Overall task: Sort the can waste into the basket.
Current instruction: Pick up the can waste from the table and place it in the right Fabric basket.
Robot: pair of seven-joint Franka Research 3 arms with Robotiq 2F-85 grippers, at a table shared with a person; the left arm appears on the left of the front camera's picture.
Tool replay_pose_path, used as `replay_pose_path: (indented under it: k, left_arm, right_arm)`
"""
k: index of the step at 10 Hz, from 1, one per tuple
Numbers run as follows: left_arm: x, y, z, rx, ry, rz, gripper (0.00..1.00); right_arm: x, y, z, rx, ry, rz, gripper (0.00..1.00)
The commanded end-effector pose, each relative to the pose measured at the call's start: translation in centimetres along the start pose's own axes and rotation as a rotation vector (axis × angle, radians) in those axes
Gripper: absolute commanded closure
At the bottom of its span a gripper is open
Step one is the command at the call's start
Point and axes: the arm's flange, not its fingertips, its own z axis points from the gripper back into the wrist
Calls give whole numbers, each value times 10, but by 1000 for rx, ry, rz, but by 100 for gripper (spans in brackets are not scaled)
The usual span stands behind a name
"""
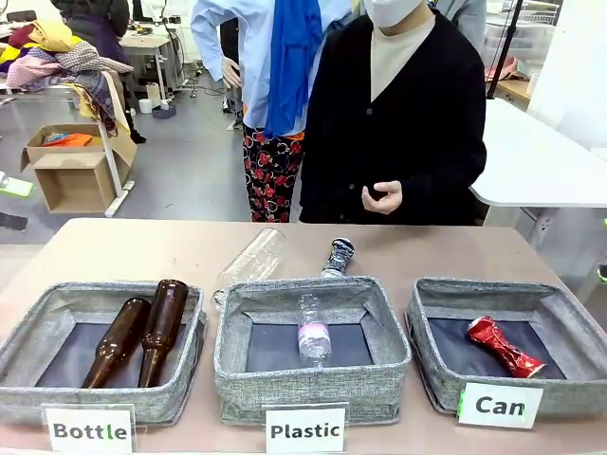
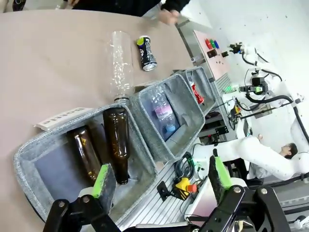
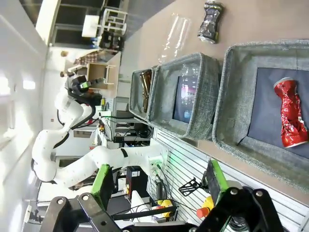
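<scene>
Right pincer (image 3: 159, 179) gapes empty, well apart from the black can (image 3: 211, 21).

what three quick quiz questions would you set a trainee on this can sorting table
1. True or false: the red can lies inside the Can basket.
2. The black can lies: A) on the table behind the Plastic basket; B) inside the Plastic basket; C) inside the Can basket.
3. How many brown bottles lie in the Bottle basket?
Key: 1 true; 2 A; 3 two.
</scene>
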Motion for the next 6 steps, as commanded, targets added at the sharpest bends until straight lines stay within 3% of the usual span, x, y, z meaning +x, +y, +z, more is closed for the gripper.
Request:
replay_pose_path:
  k: [1,6]
  left_arm:
    - [-4,3,-1,0,6,-15,0]
    - [-4,3,-1,0,6,-15,0]
  right_arm:
    - [-3,0,1,2,9,-6,0]
    - [0,0,0,0,0,0,0]
